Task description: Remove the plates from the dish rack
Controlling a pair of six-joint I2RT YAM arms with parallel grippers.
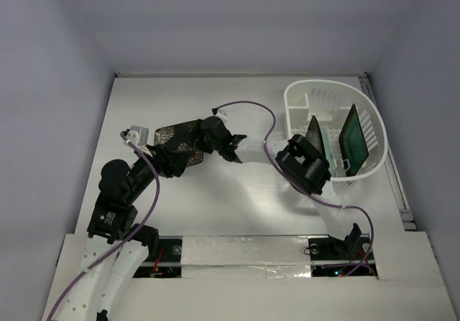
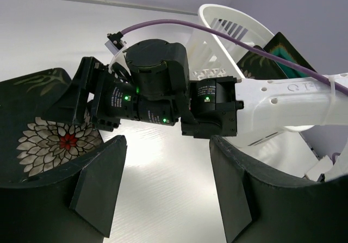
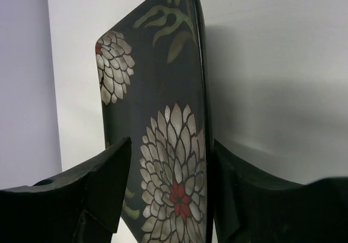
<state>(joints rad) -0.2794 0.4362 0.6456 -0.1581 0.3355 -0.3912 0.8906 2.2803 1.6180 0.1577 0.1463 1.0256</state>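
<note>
White table [image 1: 237, 199] takes up most of the top view, and the rack [image 1: 302, 95] sits in its far right corner. The right arm [image 1: 309, 166] reaches across from the rack side toward the left-middle of the table. The left arm [image 1: 118, 184] comes up from its base and bends in toward the same spot.

The flower plate [image 1: 180, 138] is out of the rack, over on the left-middle of the table and well apart from it. It's tilted, and I honestly can't tell if its low edge touches the table. Two more plates stand on edge inside the rack: the teal plate [image 1: 353, 136] on the outer side and a dark plate [image 1: 314, 136] nearer the arms, with a gap between them.

The right gripper [image 3: 171, 142] is open around the flower plate, one finger on each side of it. The left gripper [image 2: 167, 139] has its fingers spread wide with nothing between them, just beside the plate and pointing at the right wrist.
</note>
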